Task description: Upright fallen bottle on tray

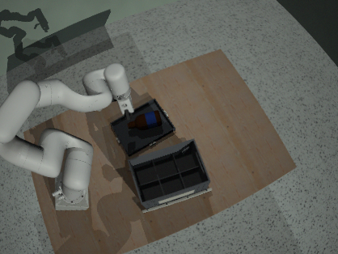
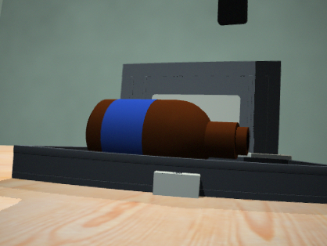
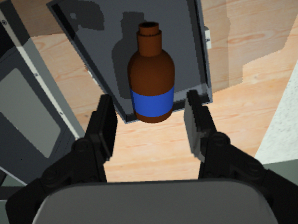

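1. Mounted on a pale square base at the near-left corner of the wooden table; white seven-joint arm folded back over its own shoulder, then reaching toward the table's middle.
2. Last link pointing steeply downward, ending just over the tray's upper rim in the top view.
3. Dark two-fingered hand hanging above the bottle's neck end, fingers spread apart, holding nothing.
4. Seen from the wrist: black finger pads flanking the bottle's blue-banded base on either side, clear of the glass, the wood of the table visible between them.
5. Seen from the side: only a dark finger tip in view at the top edge, well above the bottle's neck.
6. Brown glass bottle with a blue label band lying on its side inside the shallow dark grey tray, neck pointing to the top of the wrist view.
7. In the side view, bottle body resting on the tray floor, mouth facing right, tray wall running in front with a small light grey tab at its middle.
8. Dark grey divided crate with six compartments standing just beside the tray, apart from the hand.
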`<state>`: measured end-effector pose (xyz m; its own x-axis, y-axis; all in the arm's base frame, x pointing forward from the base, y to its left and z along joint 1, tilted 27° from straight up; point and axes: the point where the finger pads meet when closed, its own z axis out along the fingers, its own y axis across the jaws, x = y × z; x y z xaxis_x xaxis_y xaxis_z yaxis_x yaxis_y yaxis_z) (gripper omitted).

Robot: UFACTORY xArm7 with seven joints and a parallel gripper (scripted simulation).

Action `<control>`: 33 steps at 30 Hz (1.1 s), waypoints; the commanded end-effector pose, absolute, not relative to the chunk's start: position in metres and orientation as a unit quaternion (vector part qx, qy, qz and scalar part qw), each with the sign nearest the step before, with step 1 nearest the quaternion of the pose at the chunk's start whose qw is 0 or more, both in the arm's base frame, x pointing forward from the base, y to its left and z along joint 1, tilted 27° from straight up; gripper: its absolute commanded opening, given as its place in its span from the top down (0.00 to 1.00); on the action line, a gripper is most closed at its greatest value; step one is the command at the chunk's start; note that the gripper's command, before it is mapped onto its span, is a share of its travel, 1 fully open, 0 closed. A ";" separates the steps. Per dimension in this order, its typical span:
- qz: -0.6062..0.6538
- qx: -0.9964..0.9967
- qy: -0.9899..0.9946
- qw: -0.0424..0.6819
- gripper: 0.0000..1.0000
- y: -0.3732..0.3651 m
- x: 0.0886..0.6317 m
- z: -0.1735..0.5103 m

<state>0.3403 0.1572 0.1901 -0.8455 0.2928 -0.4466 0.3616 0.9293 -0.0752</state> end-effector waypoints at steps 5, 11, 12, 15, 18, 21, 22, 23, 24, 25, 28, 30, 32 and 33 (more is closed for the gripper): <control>-0.077 0.170 0.957 0.221 0.35 0.153 0.351 0.170; -0.077 0.170 0.957 0.221 0.35 0.148 0.359 0.150; -0.077 0.170 0.957 0.221 0.35 0.148 0.361 0.147; -0.077 0.170 0.957 0.221 0.35 0.147 0.362 0.144; -0.077 0.170 0.957 0.221 0.35 0.145 0.366 0.135; -0.077 0.170 0.957 0.221 0.35 0.143 0.370 0.127; -0.077 0.170 0.957 0.221 0.35 0.142 0.371 0.124; -0.077 0.170 0.957 0.221 0.35 0.141 0.372 0.122; -0.077 0.170 0.957 0.221 0.35 0.141 0.373 0.120; -0.077 0.170 0.957 0.221 0.35 0.140 0.374 0.118; -0.077 0.170 0.957 0.221 0.35 0.139 0.376 0.112; -0.077 0.170 0.957 0.221 0.35 0.138 0.378 0.109; -0.077 0.170 0.957 0.221 0.35 0.138 0.378 0.109; -0.077 0.170 0.957 0.221 0.35 0.138 0.378 0.108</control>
<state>0.3745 0.1377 0.1118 -0.8455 0.2929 -0.4466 0.3617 0.9292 -0.0754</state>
